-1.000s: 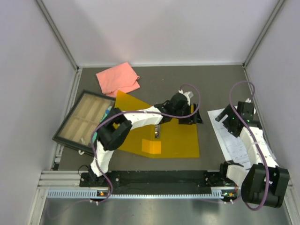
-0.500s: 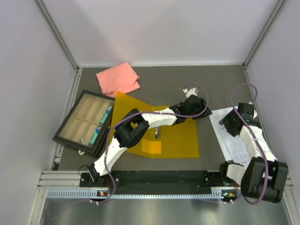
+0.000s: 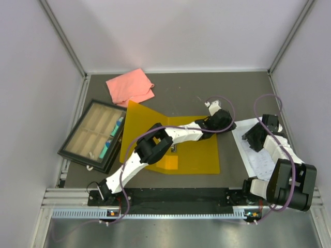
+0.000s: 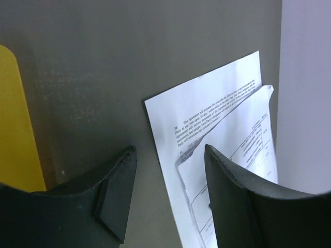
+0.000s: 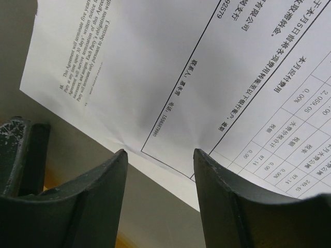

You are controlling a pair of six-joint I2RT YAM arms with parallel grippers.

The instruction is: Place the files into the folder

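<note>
Near-centre of the worktop (image 3: 186, 95), the folder (image 3: 199, 155) looks opened out flat, prob. so sheets can go straight in. The files (image 3: 254, 161) aren't in it yet. They sit as a loose stack along the right edge, near the folder w/ a strip of bare worktop between. R pincer (image 5: 160, 155), jaws apart, hovers close over the printed top sheet, whose edge looks lifted, so it's likely set to pinch it. L pincer (image 4: 169, 152), also apart & holding nothing, reaches across the folder w/ the stack's far-left corner just ahead, prob. to steady or take the sheets. Tray (image 3: 92, 135) at the left edge and cloth (image 3: 130, 86) toward the far-left corner aren't involved.
</note>
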